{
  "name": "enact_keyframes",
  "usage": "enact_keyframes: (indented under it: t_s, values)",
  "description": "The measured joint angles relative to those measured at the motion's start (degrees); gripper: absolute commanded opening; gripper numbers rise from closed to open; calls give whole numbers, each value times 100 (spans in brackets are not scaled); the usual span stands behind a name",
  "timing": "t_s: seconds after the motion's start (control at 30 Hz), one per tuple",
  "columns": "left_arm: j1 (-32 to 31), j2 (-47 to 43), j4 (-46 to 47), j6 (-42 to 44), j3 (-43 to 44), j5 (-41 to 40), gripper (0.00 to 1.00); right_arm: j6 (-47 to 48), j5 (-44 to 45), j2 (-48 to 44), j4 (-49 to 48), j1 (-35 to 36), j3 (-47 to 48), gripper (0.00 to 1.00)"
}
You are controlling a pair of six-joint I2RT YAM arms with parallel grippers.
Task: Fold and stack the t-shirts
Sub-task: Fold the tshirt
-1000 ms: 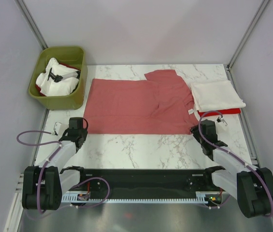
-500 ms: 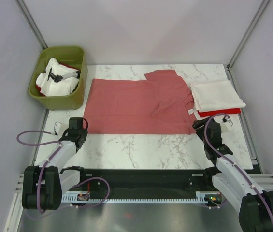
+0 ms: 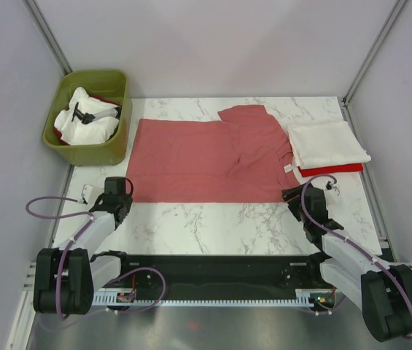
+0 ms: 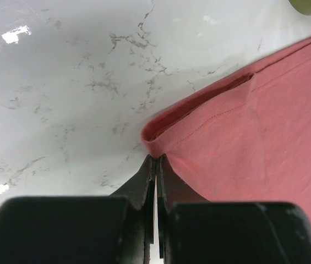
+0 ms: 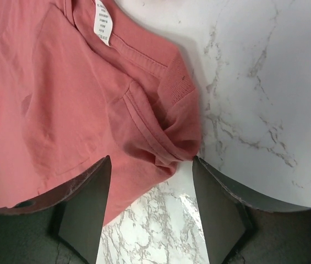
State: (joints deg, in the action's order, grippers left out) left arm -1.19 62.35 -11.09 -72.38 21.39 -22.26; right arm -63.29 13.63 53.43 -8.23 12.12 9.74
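Bright even light, soft shadows, slight glare

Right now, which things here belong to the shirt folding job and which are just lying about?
Job: salmon t-shirt, cream-white t-shirt, bright red t-shirt beneath it.
Lying about: green bin, white cloth bundled inside it, possibly more shirts.

Obs: the right gripper (image 3: 297,195) is spreading its jaws wider than a second ago. Half a second back it was sitting further out at 3 o'clock, beside the near edge of the bright red t-shirt (image 3: 329,170). It is now coming back toward 9 o'clock, onto the near right corner of the salmon-red t-shirt (image 3: 206,157). In the right wrist view, that bunched collar corner is lying between the parted fingers (image 5: 89,192). The right forearm is swinging back with it.
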Motion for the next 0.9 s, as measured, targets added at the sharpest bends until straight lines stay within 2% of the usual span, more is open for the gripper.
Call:
enact_keyframes:
  t_s: [0.23, 0.57, 0.8, 0.9]
  values:
    - [0, 0, 0, 0, 7, -2, 2, -170, 223, 9, 26, 11, 0, 65]
    - [0, 0, 0, 0, 11, -2, 2, -85, 186, -354, 129, 234, 2, 70]
    - [0, 0, 0, 0, 11, -2, 2, -96, 162, -157, 61, 385, 2, 69]
    - [0, 0, 0, 0, 20, -2, 2, -101, 164, -15, 2, 428, 2, 64]
